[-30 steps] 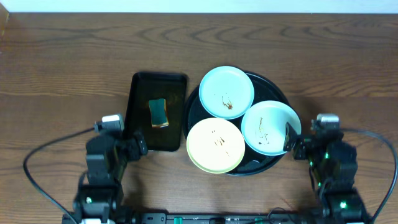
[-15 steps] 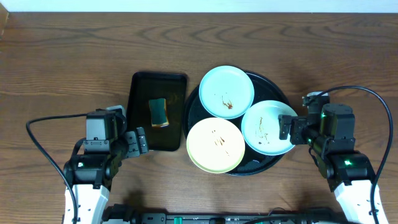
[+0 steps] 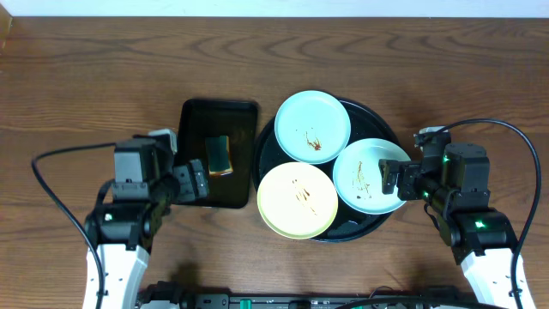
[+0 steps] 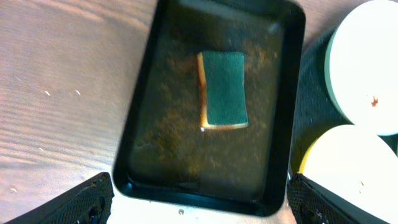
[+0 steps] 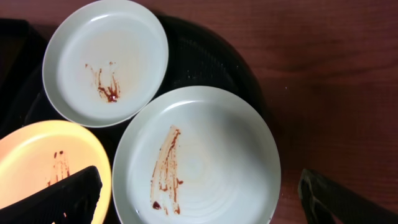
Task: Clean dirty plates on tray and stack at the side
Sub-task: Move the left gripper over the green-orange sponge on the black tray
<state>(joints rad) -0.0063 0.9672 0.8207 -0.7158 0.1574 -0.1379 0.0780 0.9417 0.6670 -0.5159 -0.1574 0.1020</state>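
Three small round shallow plates sit on the large round glossy black tray point(image 3: 378, 118) with a raised rim, right of table centre.

- Pale mint-blue far plate point(image 3: 312, 127): on the far side of the tray, brown smear near its middle.
- Pale mint-blue right plate point(image 3: 364, 176): on the tray's right side, with a long brown streak left of its centre. Its outer edge reaches the tray rim.
- Pale yellow plate point(image 3: 298, 200): near-left part of the tray, a few brown streaks.
- All three lie flat and close together, none stacked. Cannot tell whether the rims touch.

Right gripper point(image 3: 388, 178): jaws spread wide and holding nothing. It is over the right edge of the right plate. In the right wrist view that plate lies below, between the two fingers. Contact with the plate cannot be told.

Left gripper point(image 3: 199, 182): jaws also wide and empty. It is at the near-left corner of a smaller rectangular black tray point(image 3: 214, 194), well apart from the plates.

The rectangular tray lies just left of the round one. A green-and-yellow sponge point(image 3: 220, 155) rests flat near its middle.

Brown wood-grain tabletop point(image 3: 103, 77) surrounds both trays.
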